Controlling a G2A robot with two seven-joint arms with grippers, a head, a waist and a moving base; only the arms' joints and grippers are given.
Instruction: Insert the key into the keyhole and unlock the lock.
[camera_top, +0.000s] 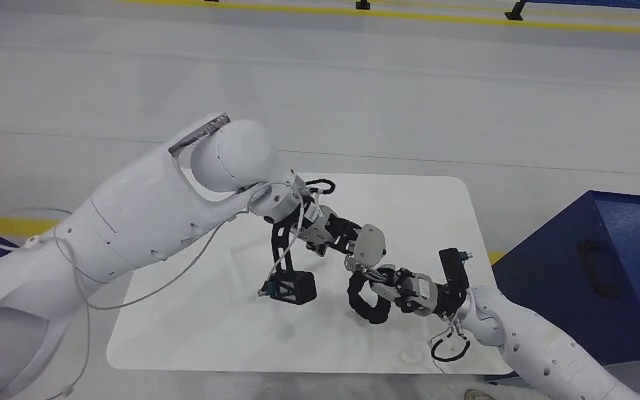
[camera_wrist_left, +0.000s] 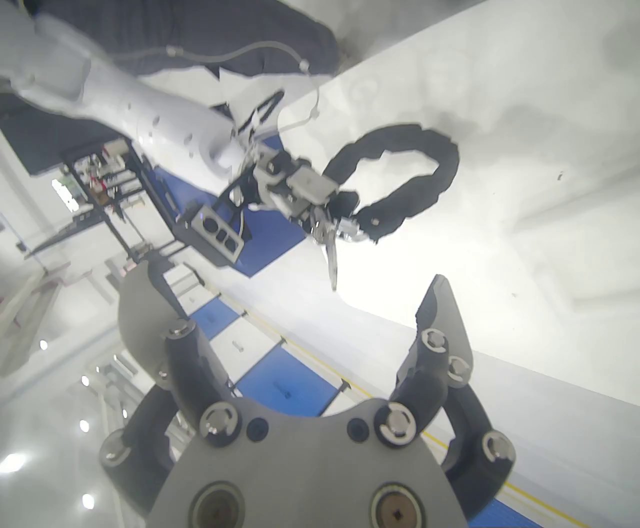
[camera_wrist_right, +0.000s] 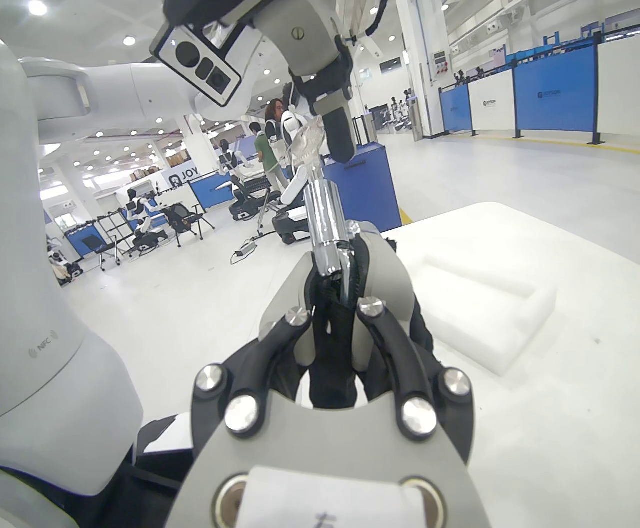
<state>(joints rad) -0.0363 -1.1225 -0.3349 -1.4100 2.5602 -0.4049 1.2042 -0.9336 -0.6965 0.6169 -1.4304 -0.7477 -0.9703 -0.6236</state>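
Observation:
A black cable lock (camera_top: 366, 302) with a chrome cylinder (camera_wrist_right: 325, 225) is held over the white table (camera_top: 200, 320), and my right gripper (camera_wrist_right: 342, 250) is shut on it. The key (camera_wrist_right: 306, 140), with a clear head, sticks out of the cylinder's end. The left wrist view has the key (camera_wrist_left: 332, 265) pointing toward my left gripper (camera_wrist_left: 288, 285), which stands open with the key beyond its fingers and apart from them. From above, the left gripper (camera_top: 362, 255) hovers just up and left of the right gripper (camera_top: 385, 282). One left finger (camera_wrist_right: 337, 127) hangs beside the key head.
A white foam block with a raised rim lies on the table beyond the lock. A blue barrier (camera_top: 590, 260) stands off the table's right edge. The left arm's camera bracket (camera_top: 290, 287) hangs low over the table's middle.

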